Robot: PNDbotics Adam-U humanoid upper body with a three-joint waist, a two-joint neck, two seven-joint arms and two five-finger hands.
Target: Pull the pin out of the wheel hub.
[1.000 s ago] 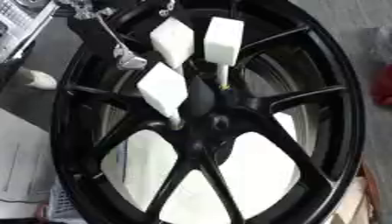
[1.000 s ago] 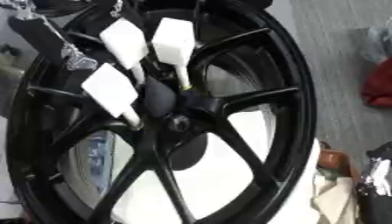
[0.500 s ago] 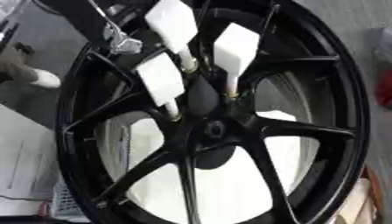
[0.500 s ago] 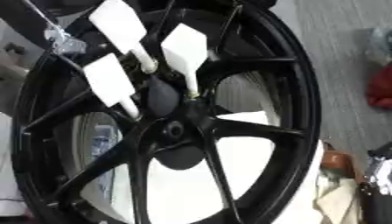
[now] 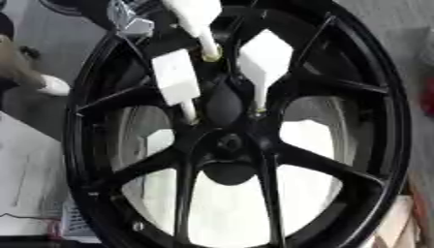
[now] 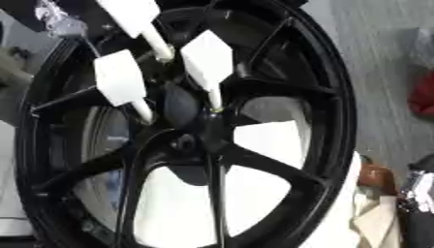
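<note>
A large glossy black alloy wheel (image 5: 237, 145) with thin spokes fills the view, and three white block-headed pins on slim metal shafts stand in its hub: a left pin (image 5: 176, 80), a right pin (image 5: 265, 60) and a top pin (image 5: 196, 14) cut off by the upper edge. Only part of one robot hand appears, at the upper left of both views, so the hands' state cannot be told, nor which pin is meant. The likely risk is a sideways pull, which could jam a shaft in its hole or knock a neighbouring pin, since the heads stand near each other.
</note>
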